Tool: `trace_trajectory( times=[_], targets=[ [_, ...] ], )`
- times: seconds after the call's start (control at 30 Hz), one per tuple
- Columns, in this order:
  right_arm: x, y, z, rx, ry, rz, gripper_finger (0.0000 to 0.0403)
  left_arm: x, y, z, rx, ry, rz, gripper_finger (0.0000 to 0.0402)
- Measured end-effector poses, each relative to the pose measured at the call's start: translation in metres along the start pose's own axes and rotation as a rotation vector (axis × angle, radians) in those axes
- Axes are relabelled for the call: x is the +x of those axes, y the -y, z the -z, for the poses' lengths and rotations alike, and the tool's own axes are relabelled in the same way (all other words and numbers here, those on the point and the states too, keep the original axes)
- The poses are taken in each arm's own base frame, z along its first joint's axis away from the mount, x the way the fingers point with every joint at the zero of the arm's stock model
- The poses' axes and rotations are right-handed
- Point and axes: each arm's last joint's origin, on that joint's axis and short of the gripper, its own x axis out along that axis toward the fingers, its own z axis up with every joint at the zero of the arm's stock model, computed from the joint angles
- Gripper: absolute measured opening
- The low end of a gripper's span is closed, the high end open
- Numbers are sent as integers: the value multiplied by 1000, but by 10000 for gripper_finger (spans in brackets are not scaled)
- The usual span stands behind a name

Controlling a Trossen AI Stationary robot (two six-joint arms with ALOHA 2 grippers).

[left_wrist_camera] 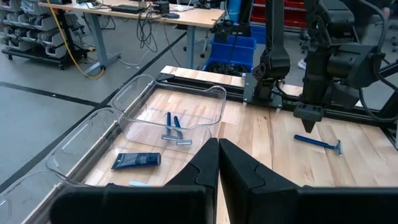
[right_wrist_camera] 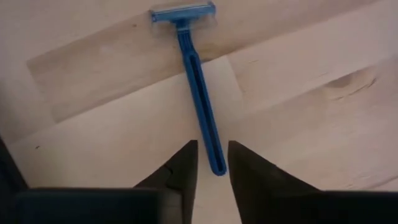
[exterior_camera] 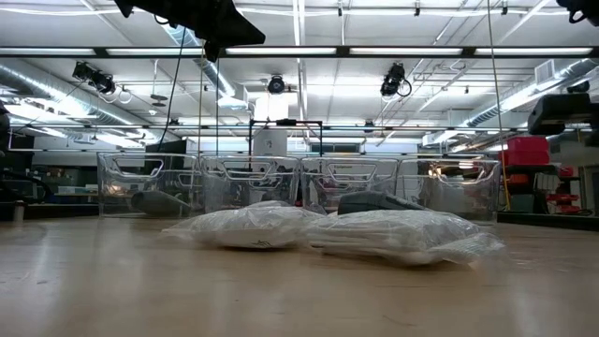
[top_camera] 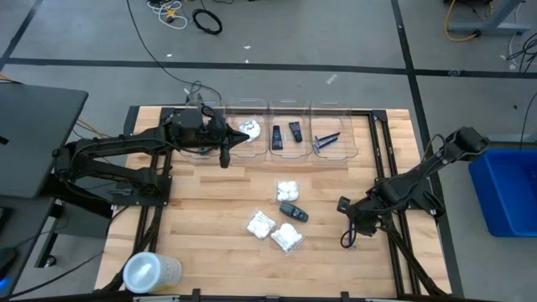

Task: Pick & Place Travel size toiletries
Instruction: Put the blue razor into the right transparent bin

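Note:
A thin blue razor (right_wrist_camera: 198,93) lies flat on the wooden table at the right, also seen in the left wrist view (left_wrist_camera: 318,143). My right gripper (right_wrist_camera: 212,155) points down just above it and is open. Its fingertips stand on either side of the razor's handle end without touching it. My left gripper (left_wrist_camera: 217,149) is shut and empty, and it hovers in front of the clear bins (top_camera: 289,134). White crinkly packets (top_camera: 261,223) (top_camera: 286,238) (top_camera: 288,189) and a dark grey oval case (top_camera: 294,212) lie at the table's middle.
The row of clear bins along the far edge holds two blue razors (left_wrist_camera: 174,130), black tubes (left_wrist_camera: 137,160) and a white packet (top_camera: 249,128). A large translucent round container (top_camera: 151,273) lies at the near left corner. A blue crate (top_camera: 503,193) stands off the table's right side.

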Motion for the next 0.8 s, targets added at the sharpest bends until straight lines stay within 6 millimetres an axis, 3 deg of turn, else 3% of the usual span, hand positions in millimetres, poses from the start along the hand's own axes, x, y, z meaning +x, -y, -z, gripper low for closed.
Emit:
trace_trajectory(
  times=[0.37, 0.8],
  targets=[
    [9, 1, -2, -32, 57, -18, 169, 0, 0, 0, 0, 0, 0, 20],
    [30, 8, -11, -101, 89, -71, 187, 0, -1, 0, 0, 1, -26, 20]
  ],
)
